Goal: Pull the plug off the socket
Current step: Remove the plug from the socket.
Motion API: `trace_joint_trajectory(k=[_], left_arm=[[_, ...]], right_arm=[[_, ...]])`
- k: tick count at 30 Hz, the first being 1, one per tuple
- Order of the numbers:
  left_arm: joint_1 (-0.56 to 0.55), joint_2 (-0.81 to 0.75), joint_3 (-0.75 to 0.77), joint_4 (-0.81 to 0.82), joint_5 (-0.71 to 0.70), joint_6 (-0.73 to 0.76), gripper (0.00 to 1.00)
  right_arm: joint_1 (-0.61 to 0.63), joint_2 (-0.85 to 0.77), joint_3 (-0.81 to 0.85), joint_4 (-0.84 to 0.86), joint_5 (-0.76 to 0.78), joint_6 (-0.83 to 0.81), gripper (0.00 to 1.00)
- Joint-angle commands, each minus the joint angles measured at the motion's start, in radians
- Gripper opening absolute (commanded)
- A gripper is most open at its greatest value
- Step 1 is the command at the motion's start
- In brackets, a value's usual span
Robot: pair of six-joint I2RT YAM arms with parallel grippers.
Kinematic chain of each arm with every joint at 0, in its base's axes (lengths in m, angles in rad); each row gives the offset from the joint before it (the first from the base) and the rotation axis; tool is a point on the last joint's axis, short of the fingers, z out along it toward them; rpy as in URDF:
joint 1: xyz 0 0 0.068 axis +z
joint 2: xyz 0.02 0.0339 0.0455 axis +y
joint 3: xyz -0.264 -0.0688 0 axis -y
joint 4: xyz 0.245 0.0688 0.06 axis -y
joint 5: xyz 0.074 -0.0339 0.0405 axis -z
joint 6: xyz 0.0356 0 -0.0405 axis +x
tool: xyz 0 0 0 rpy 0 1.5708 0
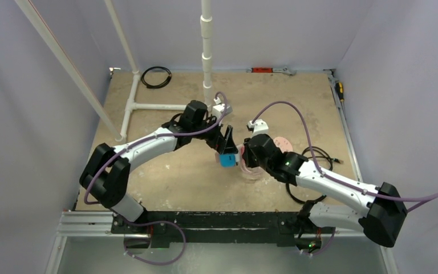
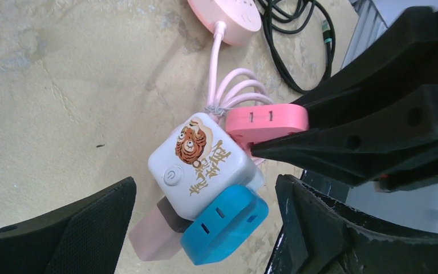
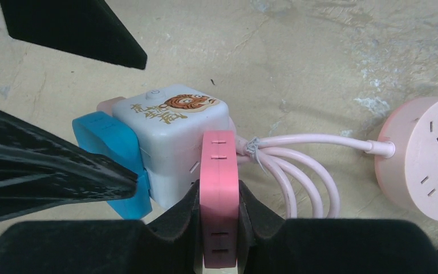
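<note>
Table (image 1: 165,171): sandy board; the work was located near its centre.
Round pink socket (image 3: 428,160): laid right of the cube, joined by a bundled pink cord (image 3: 296,171).
Cube socket (image 3: 174,137): white, tiger-printed; found between both grippers.
Left gripper (image 2: 206,191): fingers apart, set either side of the cube.
Right gripper (image 3: 219,197): clamped on the pink plug (image 3: 219,165), which was seated in the cube's right face.
Blue plug (image 3: 111,145): seated in another face.

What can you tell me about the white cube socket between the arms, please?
The white cube socket is glossy plastic with rounded corners, and has a tiger picture, brown characters and a round button on one face. A pink adapter, clamped by the right tool, a blue adapter and a pale pink piece sit on its sides.
</note>
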Motion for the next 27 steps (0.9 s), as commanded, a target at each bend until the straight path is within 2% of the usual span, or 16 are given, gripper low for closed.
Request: trace_joint_trajectory(k=[1,15,16,25,27], left_arm=[[-0.011,0.037,0.023,0.002,-0.023,0.006,0.93],[-0.014,0.108,0.019,0.080,0.024,-0.059,0.92],[-0.014,0.110,0.020,0.080,0.026,-0.058,0.90],[-0.013,0.137,0.028,0.080,0.074,-0.062,0.39],[-0.013,0.141,0.034,0.073,0.087,-0.061,0.33]], right_arm=[[0.024,-0.035,0.071,0.104,0.094,0.023,0.00],[0.123,-0.017,0.054,0.170,0.196,-0.004,0.00],[0.127,-0.017,0.054,0.173,0.198,-0.006,0.00],[0.134,-0.028,0.031,0.196,0.182,-0.016,0.00],[0.133,-0.054,-0.008,0.254,0.156,-0.051,0.00]])
